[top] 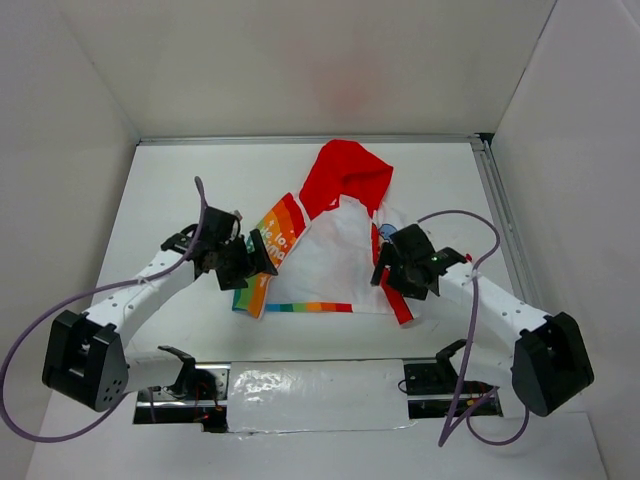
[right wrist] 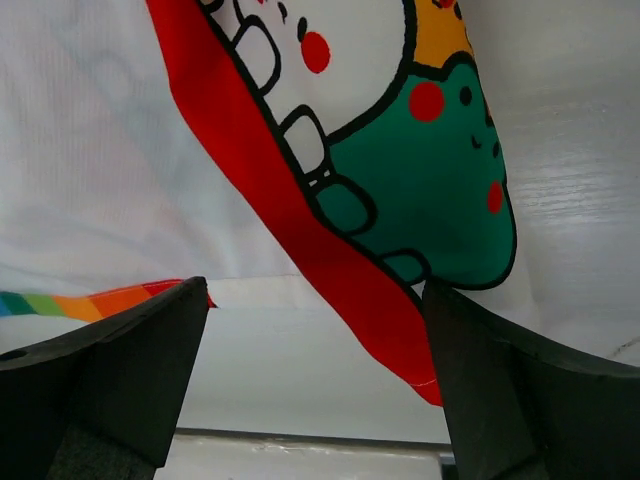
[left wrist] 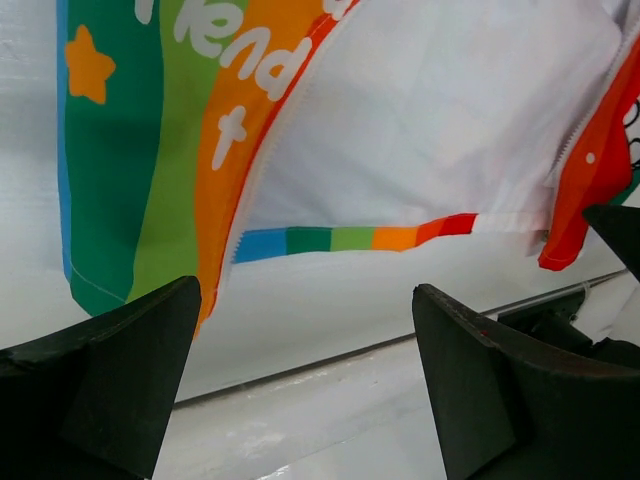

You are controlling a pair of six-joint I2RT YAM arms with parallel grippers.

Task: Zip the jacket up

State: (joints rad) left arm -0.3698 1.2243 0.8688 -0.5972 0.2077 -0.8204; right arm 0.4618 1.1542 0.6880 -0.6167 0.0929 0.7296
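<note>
Jacket [top: 335,270] fabric lies just beyond my left claw [left wrist: 305,370], whose jaws stand wide apart at the rainbow-striped left panel [left wrist: 150,160]. My right claw [right wrist: 315,370] is spread as well, by the red front edge [right wrist: 270,190] and a green cartoon print [right wrist: 440,180]. Farther out, the jacket is opened flat mid-table [top: 180,190], white lining [left wrist: 440,120] up, red hood [top: 345,175] toward the far wall.

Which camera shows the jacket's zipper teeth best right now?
Left wrist: white zipper teeth run along the jacket at its red-orange front edge, close up. Top external shows the whole opened jacket, teeth too small to make out. Right wrist shows a red edge and cartoon print, no teeth visible.
</note>
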